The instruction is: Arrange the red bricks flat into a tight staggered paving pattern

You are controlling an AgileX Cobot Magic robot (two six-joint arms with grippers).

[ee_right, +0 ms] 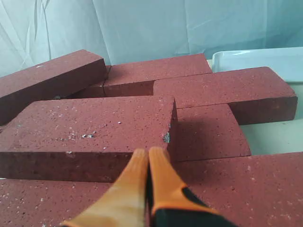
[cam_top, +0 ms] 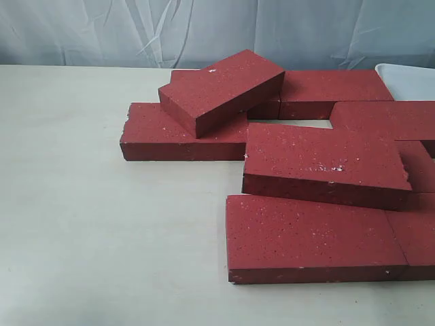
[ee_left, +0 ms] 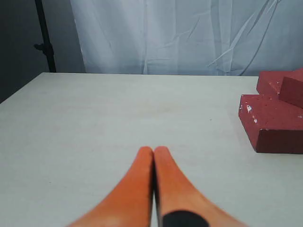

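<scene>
Several dark red bricks lie on the pale table [cam_top: 102, 224]. One brick [cam_top: 221, 89] rests tilted on top of the left flat brick [cam_top: 153, 132]. Another brick [cam_top: 325, 163] lies askew over its neighbours, above the front flat brick [cam_top: 309, 238]. Neither gripper shows in the exterior view. My left gripper [ee_left: 154, 150] is shut and empty over bare table, with the left brick's end [ee_left: 272, 124] off to one side. My right gripper [ee_right: 147, 153] is shut, empty, its tips at the near edge of the askew brick [ee_right: 90, 125], over the front brick [ee_right: 255, 189].
A white tray [cam_top: 411, 80] sits at the back right behind the bricks, also the white tray [ee_right: 258, 59] in the right wrist view. A wrinkled pale curtain [cam_top: 204, 30] hangs behind the table. A black stand [ee_left: 45, 38] is beyond the table's far left corner.
</scene>
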